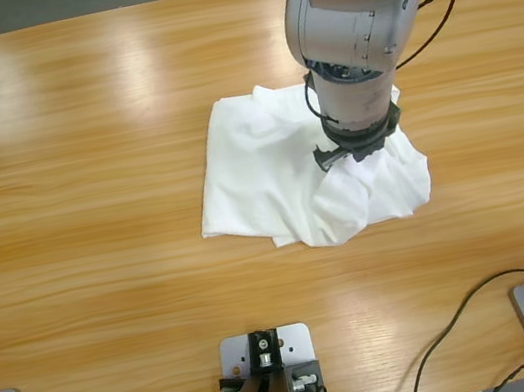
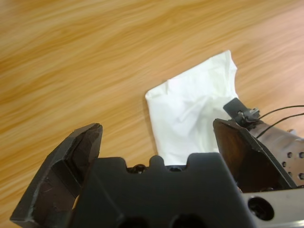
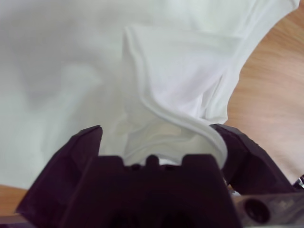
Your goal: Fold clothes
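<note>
A white T-shirt (image 1: pixel 257 166) lies crumpled and partly folded on the wooden table (image 1: pixel 68 190), right of the middle. My right gripper (image 1: pixel 344 156) comes straight down from the top onto its right part, where the cloth bunches up under it. In the right wrist view the shirt (image 3: pixel 71 71) fills the picture and a ribbed edge runs in between the spread jaws of the right gripper (image 3: pixel 159 133). My left gripper (image 2: pixel 156 128) hangs open over bare wood, apart from the shirt (image 2: pixel 190 109). The high view does not show the left gripper.
The right arm's silver body (image 1: pixel 351 8) hides the shirt's far right corner. Black cables (image 1: pixel 467 322) lie at the table's front right. In the left wrist view the right arm (image 2: pixel 280 147) shows at the right edge. Bare wood spreads left of the shirt.
</note>
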Tool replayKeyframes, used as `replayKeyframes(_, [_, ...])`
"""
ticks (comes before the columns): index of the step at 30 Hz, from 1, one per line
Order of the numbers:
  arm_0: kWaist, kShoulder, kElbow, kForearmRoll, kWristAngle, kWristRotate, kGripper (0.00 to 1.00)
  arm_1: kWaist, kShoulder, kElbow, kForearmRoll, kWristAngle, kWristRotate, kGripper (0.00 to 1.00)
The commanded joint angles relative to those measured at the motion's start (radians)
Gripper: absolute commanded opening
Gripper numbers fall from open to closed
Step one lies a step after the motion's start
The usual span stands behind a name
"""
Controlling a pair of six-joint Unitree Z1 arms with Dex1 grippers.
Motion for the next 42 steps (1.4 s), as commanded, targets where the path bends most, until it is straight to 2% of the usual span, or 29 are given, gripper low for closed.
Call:
replayKeyframes(1, [0.008, -0.025, -0.096, 0.159, -0.023, 0.009, 0.908, -0.005, 0.032, 0.008, 0.051, -0.023, 0.052, 0.918])
replayKeyframes(8, [0.008, -0.019, -0.096, 0.159, -0.053, 0.014, 0.908, -0.131, -0.072, 0.067, 0.053, -0.028, 0.067, 0.918])
replayKeyframes(16, [0.008, -0.022, -0.091, 0.159, -0.053, 0.016, 0.908, -0.127, -0.071, 0.064, 0.018, -0.016, 0.051, 0.908])
replayKeyframes(23, [0.016, -0.024, -0.080, 0.159, -0.053, 0.022, 0.908, -0.102, -0.043, 0.061, -0.038, 0.052, 0.011, 0.901])
replayKeyframes(24, [0.018, -0.024, -0.080, 0.159, -0.053, 0.024, 0.908, -0.100, -0.038, 0.061, -0.041, 0.058, 0.010, 0.878])
replayKeyframes(25, [0.020, -0.025, -0.080, 0.159, -0.053, 0.025, 0.908, -0.100, -0.034, 0.061, -0.042, 0.060, 0.007, 0.807])
replayKeyframes(28, [0.026, -0.025, -0.080, 0.159, -0.053, 0.031, 0.908, -0.100, -0.028, 0.061, -0.046, 0.074, -0.022, 0.249])
replayKeyframes(29, [0.028, -0.025, -0.079, 0.159, -0.053, 0.032, 0.908, -0.100, -0.030, 0.065, -0.048, 0.077, -0.025, 0.196])
replayKeyframes(30, [0.028, -0.025, -0.078, 0.159, -0.053, 0.034, 0.908, -0.100, -0.032, 0.068, -0.051, 0.079, -0.031, 0.027])
replayKeyframes(31, [0.029, -0.025, -0.078, 0.159, -0.053, 0.036, 0.908, -0.100, -0.032, 0.070, -0.051, 0.079, -0.036, 0.000])
replayKeyframes(42, [0.037, -0.032, -0.069, 0.159, -0.053, 0.046, 0.908, -0.102, -0.022, 0.101, -0.045, 0.046, -0.039, 0.000])
